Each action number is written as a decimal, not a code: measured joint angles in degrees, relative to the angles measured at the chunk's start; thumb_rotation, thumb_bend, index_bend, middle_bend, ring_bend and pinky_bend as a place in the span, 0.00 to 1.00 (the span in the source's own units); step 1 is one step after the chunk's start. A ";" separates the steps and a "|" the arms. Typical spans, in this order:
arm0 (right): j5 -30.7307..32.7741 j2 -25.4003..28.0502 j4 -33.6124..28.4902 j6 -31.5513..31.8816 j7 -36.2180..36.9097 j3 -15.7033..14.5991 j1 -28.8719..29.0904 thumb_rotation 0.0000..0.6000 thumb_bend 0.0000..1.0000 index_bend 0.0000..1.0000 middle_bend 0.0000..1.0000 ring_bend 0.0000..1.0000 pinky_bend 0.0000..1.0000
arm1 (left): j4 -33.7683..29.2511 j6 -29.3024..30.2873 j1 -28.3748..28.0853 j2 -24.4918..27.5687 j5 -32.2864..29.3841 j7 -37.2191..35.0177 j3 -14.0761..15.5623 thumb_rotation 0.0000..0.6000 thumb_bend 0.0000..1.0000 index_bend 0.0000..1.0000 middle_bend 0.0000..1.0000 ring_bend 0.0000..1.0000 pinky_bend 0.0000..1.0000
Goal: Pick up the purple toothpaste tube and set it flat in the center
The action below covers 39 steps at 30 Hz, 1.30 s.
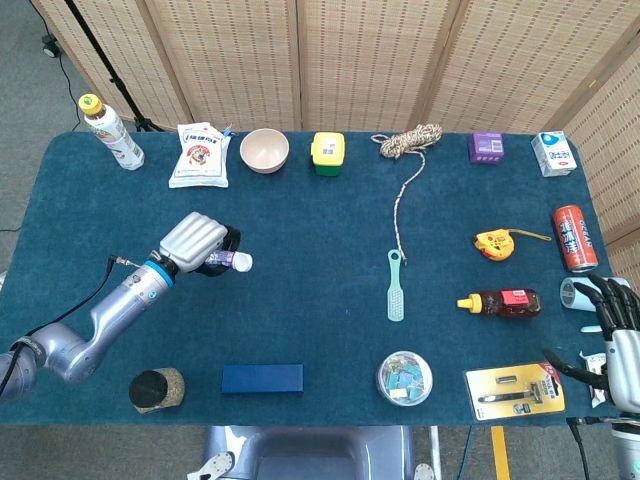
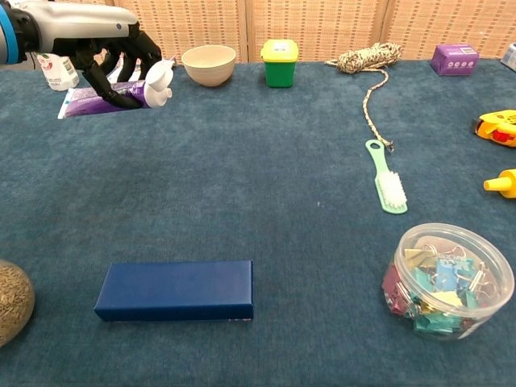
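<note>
My left hand grips the purple toothpaste tube over the left half of the blue table. The tube's white cap sticks out to the right past the fingers. In the chest view the tube hangs nearly level under the hand, its flat end to the left, and looks raised off the cloth. My right hand is at the table's right edge, fingers apart, holding nothing.
A mint brush and a rope lie right of centre. A blue box and a clip jar sit near the front edge. A bowl, a green container and a white pouch line the back.
</note>
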 measured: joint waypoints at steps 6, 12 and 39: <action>-0.39 0.52 -0.52 -2.61 3.35 0.88 2.68 1.00 0.00 0.16 0.11 0.01 0.06 | -2.70 -0.41 -1.01 1.79 0.45 0.47 -0.57 1.00 0.81 0.63 0.56 0.59 0.67; -1.42 0.69 -1.13 -6.25 7.50 2.33 7.14 1.00 0.00 0.16 0.11 0.01 0.07 | -5.67 -1.41 -2.58 3.84 1.28 0.76 -1.14 1.00 0.81 0.63 0.56 0.59 0.67; -5.43 -9.72 3.84 -19.50 5.44 3.64 25.01 1.00 0.00 0.36 0.21 0.08 0.07 | -7.99 -11.59 -11.54 5.84 -4.84 3.86 -3.12 1.00 0.80 0.63 0.56 0.59 0.67</action>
